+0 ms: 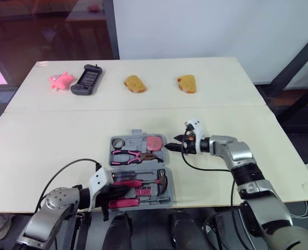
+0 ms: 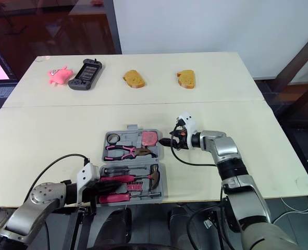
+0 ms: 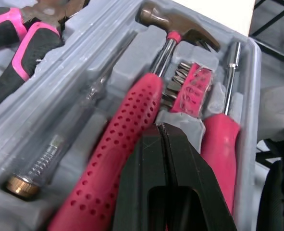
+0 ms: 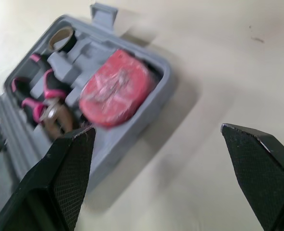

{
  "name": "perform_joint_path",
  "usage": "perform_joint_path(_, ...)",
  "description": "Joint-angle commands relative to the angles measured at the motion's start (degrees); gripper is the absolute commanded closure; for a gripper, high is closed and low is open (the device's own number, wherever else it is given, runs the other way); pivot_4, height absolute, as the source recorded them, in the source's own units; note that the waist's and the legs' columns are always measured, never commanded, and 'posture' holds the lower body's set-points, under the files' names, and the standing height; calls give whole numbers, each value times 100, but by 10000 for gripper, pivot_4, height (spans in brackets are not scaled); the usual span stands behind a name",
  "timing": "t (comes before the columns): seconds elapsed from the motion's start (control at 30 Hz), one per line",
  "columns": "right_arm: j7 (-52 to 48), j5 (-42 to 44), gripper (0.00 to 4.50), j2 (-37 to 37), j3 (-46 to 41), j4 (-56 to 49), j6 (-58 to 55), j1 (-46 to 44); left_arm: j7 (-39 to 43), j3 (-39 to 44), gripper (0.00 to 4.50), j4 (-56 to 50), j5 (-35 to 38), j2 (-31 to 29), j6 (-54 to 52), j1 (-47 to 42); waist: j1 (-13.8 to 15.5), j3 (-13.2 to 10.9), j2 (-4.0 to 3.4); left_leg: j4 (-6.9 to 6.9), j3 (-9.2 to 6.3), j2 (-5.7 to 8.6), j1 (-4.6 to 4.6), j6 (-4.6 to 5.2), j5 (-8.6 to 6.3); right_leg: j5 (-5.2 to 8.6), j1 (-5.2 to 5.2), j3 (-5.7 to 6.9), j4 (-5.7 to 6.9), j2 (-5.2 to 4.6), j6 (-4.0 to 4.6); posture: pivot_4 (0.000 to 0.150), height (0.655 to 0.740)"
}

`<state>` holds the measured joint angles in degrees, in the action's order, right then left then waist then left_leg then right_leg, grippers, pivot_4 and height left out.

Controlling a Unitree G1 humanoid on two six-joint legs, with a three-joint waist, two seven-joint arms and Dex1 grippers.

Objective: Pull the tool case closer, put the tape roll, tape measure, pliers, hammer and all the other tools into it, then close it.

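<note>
The case (image 1: 134, 139) lies open at the middle of the surface's (image 1: 49, 140) near edge, between the two arms. Its hinge runs left to right, so one half lies farther out and one nearer.

The far half holds the tape roll (image 1: 118, 142), the tape measure (image 1: 155, 141) and, by the hinge, the pliers (image 1: 133, 155). The near half holds the hammer (image 1: 155, 179), lying left to right with its head to the right, along with a strip of bits (image 3: 190, 89) and screwdrivers (image 1: 138, 200). Everything looks seated, so closing is probably the step left.

The right tool (image 4: 157, 129) is released, fingers wide apart. It is just beside the far half's right wall, level with the tape measure, pointing left at it and not touching. The left tool (image 3: 159, 127) is clenched with nothing between its tips, over the near half beside the hammer's handle. I cannot tell if it touches.

Closing turns on the hinge line: one half must swing across it onto the other. The right tool is nearer the far half, which carries the latch tab on its far rim. Lifting either half may spill its contents.
</note>
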<state>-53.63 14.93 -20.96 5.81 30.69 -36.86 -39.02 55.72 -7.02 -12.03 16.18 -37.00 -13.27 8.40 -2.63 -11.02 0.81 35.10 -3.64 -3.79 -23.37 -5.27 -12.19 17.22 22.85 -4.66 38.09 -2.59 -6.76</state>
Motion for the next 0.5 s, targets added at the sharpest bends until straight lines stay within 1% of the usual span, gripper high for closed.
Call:
perform_joint_path(0.03, -195, 244, 846, 290, -73, 361, -441, -302, -80, -211, 45000, -3, -258, -87, -185, -2, 2, 0, 0, 0, 0, 0, 0, 0, 0, 0, -1, 1, 0, 0, 0, 1500, 7400)
perform_joint_path(0.17, -206, 442, 846, 698, -347, 1129, -762, -675, -326, -365, 45000, -149, -476, -74, -405, -28, -4, 4, -6, 0, 0, 0, 6, 0, 0, -1, -7, 0, 1, 0, 0, 1500, 7400)
perform_joint_path(0.27, -411, 595, 846, 904, -477, 1397, -978, -814, -463, -357, 45000, -389, -381, -35, -708, 25, 0, 5, -7, 1, 0, 0, 7, 0, 0, 0, -9, 0, 1, 0, 0, 1500, 7400)
perform_joint_path(0.33, -501, 842, 846, 1038, -775, 1582, -1127, -926, -509, -365, 45000, -594, -375, -95, -900, -6, -2, 5, -7, 0, 0, 0, 7, 0, 0, 0, -9, 0, 1, 0, 0, 1500, 7400)
perform_joint_path(0.43, -629, 988, 846, 1081, -1059, 1865, -1155, -1063, -632, -391, 45000, -936, -327, -98, -1240, -26, -11, 3, -9, -1, 0, 0, 6, 0, 0, 0, -7, 0, 1, 0, 0, 1500, 7400)
perform_joint_path(0.5, -764, 1051, 846, 1030, -1161, 1878, -1187, -1099, -712, -395, 45000, -1087, -304, -86, -1405, -23, -17, 3, -9, -3, 0, 0, 6, 0, 0, 0, -5, 0, 1, 1, 0, 1500, 7400)
